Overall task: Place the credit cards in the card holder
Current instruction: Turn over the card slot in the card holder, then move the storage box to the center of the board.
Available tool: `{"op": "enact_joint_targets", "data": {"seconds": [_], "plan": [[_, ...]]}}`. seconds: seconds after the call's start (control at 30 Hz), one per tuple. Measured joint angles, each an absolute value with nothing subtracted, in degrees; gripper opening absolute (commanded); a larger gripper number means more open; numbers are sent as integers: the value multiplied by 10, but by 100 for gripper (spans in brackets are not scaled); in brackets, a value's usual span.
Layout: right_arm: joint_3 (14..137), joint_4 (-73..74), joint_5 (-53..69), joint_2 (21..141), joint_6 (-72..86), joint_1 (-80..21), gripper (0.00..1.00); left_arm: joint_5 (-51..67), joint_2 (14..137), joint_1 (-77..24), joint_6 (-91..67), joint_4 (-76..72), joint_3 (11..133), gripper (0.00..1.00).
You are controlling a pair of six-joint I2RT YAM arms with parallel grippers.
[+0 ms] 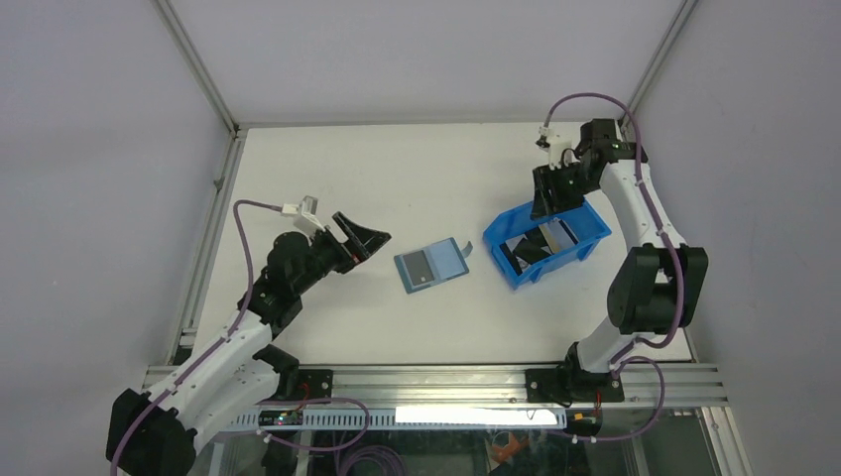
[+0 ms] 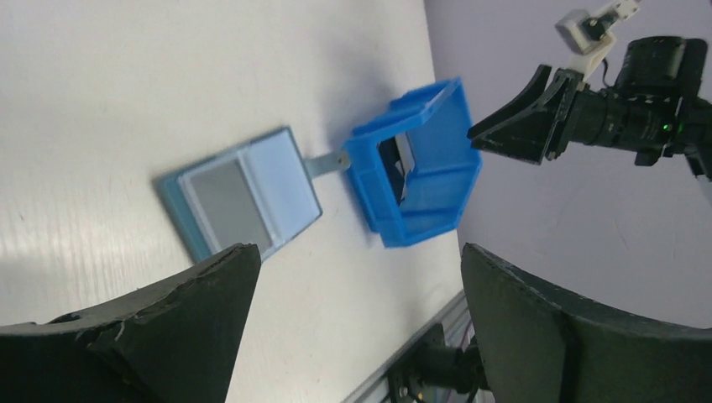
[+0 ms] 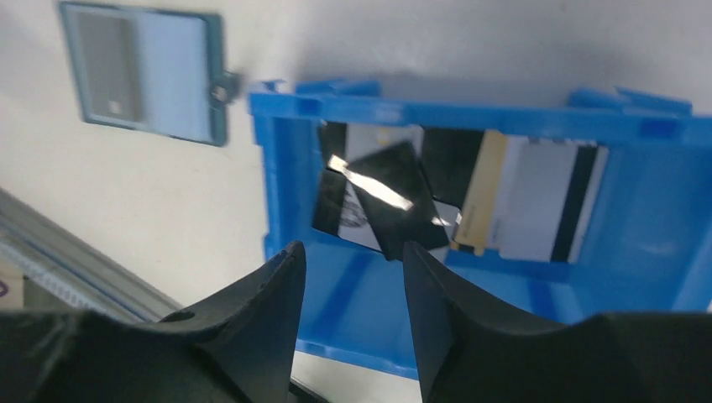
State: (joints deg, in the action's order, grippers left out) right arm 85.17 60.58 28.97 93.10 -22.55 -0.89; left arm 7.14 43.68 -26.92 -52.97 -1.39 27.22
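The teal card holder (image 1: 430, 266) lies open and flat on the table, showing a grey pocket and a pale panel; its snap tab points toward the bin. It also shows in the left wrist view (image 2: 239, 195) and in the right wrist view (image 3: 147, 74). The credit cards lie in the blue bin: black ones (image 3: 390, 197) overlap at the left, and a pale one with a dark stripe (image 3: 529, 197) is beside them. My left gripper (image 1: 365, 233) hangs open and empty just left of the holder. My right gripper (image 3: 353, 252) is open over the bin's rim, holding nothing.
The bright blue plastic bin (image 1: 585, 223) stands right of the card holder, tilted on the white table. Metal frame rails run along the table's left, back and near edges. The right arm reaches over the bin from the back right corner.
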Motion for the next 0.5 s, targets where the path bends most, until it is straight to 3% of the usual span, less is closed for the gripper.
{"op": "enact_joint_targets", "data": {"seconds": [0.2,0.5], "plan": [[811,599,207,948,-254,-1,52,138,539,-271,-589,-82,236,78],[722,522,168,966,-285,-20,43,154,690,-355,-613,-157,256,60]]}}
